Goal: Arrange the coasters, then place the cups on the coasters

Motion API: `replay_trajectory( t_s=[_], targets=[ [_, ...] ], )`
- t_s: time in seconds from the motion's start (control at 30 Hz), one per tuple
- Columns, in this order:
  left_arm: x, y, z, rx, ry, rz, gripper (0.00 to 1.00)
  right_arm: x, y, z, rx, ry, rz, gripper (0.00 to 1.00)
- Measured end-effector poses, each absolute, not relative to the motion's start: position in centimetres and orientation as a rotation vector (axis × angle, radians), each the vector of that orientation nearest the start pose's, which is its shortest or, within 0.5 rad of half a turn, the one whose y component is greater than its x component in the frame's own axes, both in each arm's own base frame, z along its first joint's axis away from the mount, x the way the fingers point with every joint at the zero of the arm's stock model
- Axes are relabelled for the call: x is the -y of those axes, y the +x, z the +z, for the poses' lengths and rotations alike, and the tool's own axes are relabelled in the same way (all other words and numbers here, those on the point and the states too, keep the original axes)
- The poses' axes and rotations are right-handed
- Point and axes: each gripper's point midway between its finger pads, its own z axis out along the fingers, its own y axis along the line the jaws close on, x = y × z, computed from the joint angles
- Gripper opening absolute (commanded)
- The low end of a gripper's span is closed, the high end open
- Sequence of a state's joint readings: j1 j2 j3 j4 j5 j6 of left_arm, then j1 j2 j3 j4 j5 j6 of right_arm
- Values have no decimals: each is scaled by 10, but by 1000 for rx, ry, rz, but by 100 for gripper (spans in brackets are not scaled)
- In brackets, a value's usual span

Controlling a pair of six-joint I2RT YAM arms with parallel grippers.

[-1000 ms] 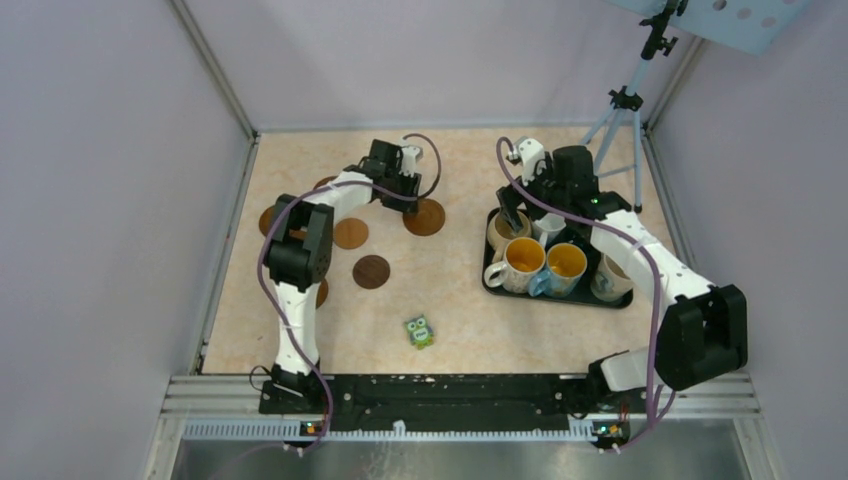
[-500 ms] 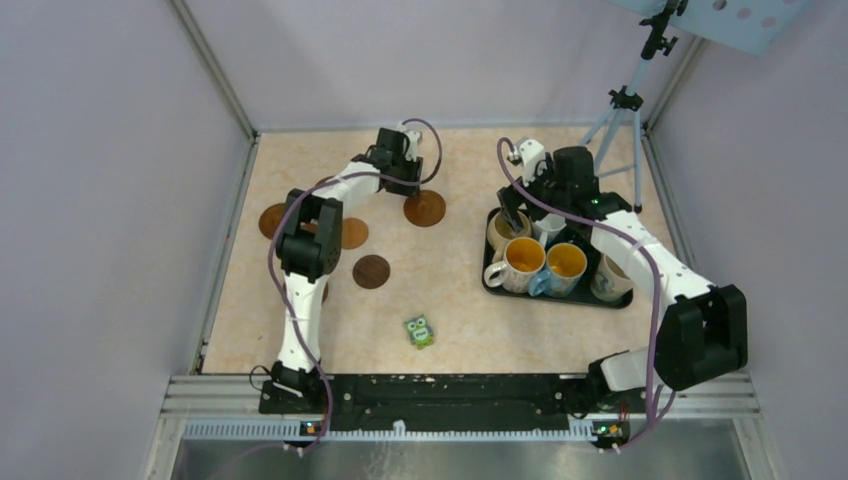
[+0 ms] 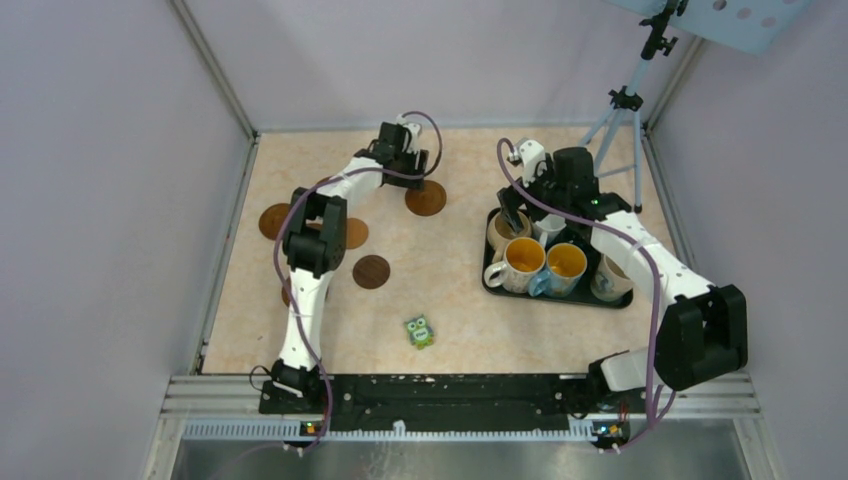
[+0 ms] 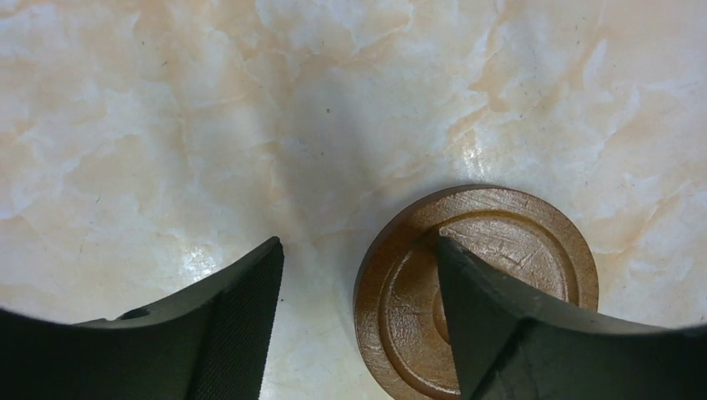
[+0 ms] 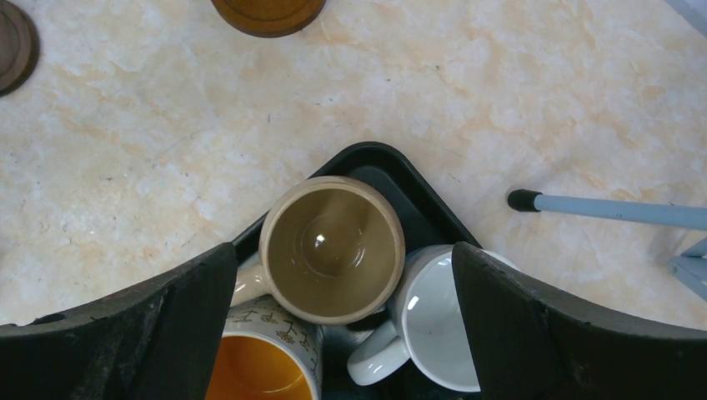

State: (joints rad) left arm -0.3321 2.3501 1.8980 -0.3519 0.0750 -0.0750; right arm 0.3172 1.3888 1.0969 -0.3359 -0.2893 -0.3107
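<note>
A ringed brown coaster [image 4: 488,279] [image 3: 426,197] lies flat at the back middle of the table. My left gripper [image 4: 358,250] [image 3: 413,178] is open just above it, one finger over the disc and the other over bare table, holding nothing. More coasters [image 3: 275,220] [image 3: 350,232] [image 3: 371,271] lie to the left. The cups stand crowded in a black tray [image 3: 495,283]. My right gripper [image 5: 343,250] [image 3: 522,212] hangs open above a beige cup [image 5: 332,248], with a white cup [image 5: 442,321] and a cream cup with an orange inside [image 5: 263,367] beside it.
A small green owl figure [image 3: 419,331] stands near the front middle. A tripod [image 3: 620,110] stands at the back right, one leg [image 5: 609,208] running close behind the tray. Frame walls close in the table on the left, back and right.
My left gripper carried the coaster a little toward the back, then opened and let it go onto the table. The right arm has not moved.
</note>
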Motion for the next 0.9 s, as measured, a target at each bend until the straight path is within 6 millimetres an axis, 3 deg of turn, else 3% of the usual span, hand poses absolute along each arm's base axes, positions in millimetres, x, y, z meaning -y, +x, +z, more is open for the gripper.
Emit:
replay_trajectory(
  t_s=[0.1,0.17,0.27,0.4,0.5,0.6,0.67,0.9],
  targets=[
    [203,555,42,-2377,348,-270,98,-161,367,182,-2027,-828,322,99],
    [195,551,48,-2386,358,-270,99,-161,367,182,-2026,-828,323,99],
    [172,546,73,-2373,348,-287,99,-161,367,182,-2026,-829,327,99],
    [106,554,126,-2288,285,-276,99,-162,366,183,-2023,-832,334,99],
    [47,561,149,-2243,213,-257,96,-162,366,185,-2018,-833,338,99],
    [-6,561,143,-2254,140,-217,93,-163,365,187,-2011,-834,340,99],
    [-29,557,131,-2283,108,-184,91,-163,365,188,-2008,-834,341,99],
    [-33,552,82,-2369,148,-162,84,-163,365,188,-2007,-834,341,99]
  ],
)
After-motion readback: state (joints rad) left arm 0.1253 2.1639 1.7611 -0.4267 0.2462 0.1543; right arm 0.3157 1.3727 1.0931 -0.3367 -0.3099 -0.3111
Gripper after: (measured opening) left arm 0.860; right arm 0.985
